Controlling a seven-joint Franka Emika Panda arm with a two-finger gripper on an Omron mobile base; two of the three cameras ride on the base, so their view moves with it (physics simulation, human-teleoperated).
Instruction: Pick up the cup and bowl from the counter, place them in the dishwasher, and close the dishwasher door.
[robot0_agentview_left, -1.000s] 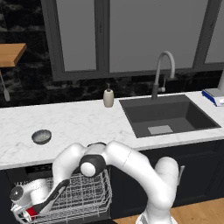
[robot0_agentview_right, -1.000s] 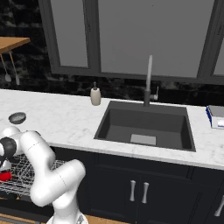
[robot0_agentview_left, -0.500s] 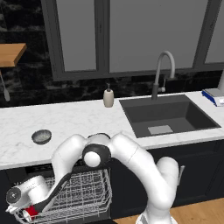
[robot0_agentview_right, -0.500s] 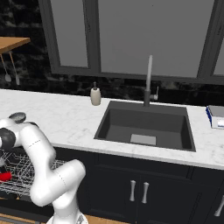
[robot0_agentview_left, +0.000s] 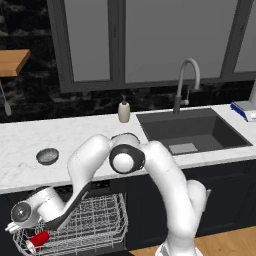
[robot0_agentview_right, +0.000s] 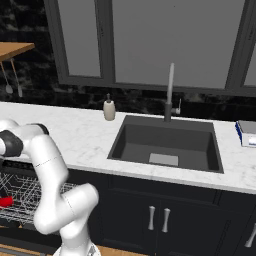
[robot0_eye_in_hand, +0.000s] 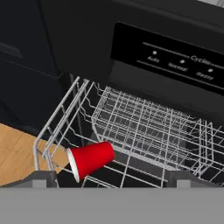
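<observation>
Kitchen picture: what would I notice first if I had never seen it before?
Probably the red cup, lying on its side in the white wire rack pulled out of the dishwasher. Next the big white robot arm, bent low over that rack, with its open gripper just above the cup. Up on the counter, a small grey bowl sits alone.

Two base cameras look forward and down from behind, left and right, sharing the surface (robot0_agentview_left: 20, 140) and sink (robot0_agentview_right: 165, 145). The hand camera looks closely past the jaws into the dishwasher rack (robot0_eye_in_hand: 144, 127).
</observation>
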